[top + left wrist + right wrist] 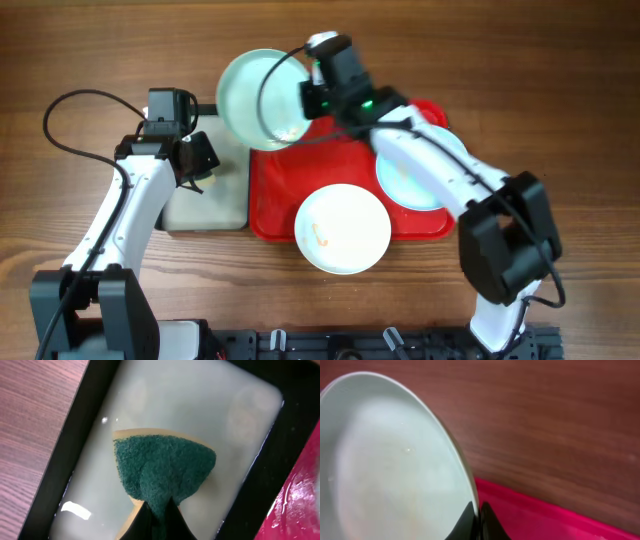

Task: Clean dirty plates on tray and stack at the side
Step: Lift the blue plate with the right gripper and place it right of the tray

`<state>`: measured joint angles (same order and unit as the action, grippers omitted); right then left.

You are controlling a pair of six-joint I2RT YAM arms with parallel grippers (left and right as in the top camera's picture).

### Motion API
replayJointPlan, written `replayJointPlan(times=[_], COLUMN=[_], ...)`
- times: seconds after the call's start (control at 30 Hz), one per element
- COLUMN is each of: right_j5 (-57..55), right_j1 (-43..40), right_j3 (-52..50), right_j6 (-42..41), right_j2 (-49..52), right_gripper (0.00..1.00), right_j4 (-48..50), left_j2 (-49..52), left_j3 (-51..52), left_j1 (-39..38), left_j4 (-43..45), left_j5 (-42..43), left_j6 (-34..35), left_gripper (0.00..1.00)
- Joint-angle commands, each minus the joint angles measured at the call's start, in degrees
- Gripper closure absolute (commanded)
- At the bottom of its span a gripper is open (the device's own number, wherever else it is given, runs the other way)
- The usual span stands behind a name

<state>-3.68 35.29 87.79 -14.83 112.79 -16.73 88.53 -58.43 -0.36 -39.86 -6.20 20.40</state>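
My right gripper (307,100) is shut on the rim of a pale blue plate (252,95) and holds it tilted above the far left corner of the red tray (272,200); its jaws (477,510) pinch the plate's edge (395,460). A white plate (343,228) with an orange smear lies at the tray's front. Another pale blue plate (410,185) lies on the tray's right, partly under my right arm. My left gripper (159,519) is shut on a teal sponge (162,470) over the grey tray (210,405).
The smaller black-rimmed grey tray (210,205) stands left of the red tray, under my left gripper (197,165). A strip of the red tray (295,505) shows in the left wrist view. Cables loop over the wooden table at the left and near the held plate.
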Motion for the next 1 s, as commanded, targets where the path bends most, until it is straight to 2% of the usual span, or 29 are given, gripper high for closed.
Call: replayJointPlan(times=[0.0, 0.27, 0.47, 0.77, 0.97], right_j5=[-13.27, -18.64, -19.08, -19.04, -18.03], right_j1=[4.92, 10.25, 11.47, 14.78, 15.54], right_j3=[1.14, 1.14, 1.14, 1.14, 1.14], right_j6=[6.86, 26.99, 34.45, 54.03, 57.57], right_j2=[-0.61, -0.61, -0.59, -0.59, -0.59], right_gripper=[0.96, 0.96, 0.96, 0.96, 0.96], right_j4=[5.01, 16.33, 23.15, 33.44, 37.70], left_j2=[-0.35, -0.35, -0.35, -0.35, -0.35], left_j3=[0.50, 0.50, 0.50, 0.50, 0.50], left_j1=[0.22, 0.22, 0.22, 0.22, 0.22], left_j4=[-1.68, -3.98, -4.59, -4.74, -4.68], left_j5=[-0.98, -0.94, -0.94, -0.94, -0.96], left_j6=[-0.70, -0.68, -0.70, -0.70, -0.70], left_gripper=[0.96, 0.96, 0.96, 0.96, 0.96])
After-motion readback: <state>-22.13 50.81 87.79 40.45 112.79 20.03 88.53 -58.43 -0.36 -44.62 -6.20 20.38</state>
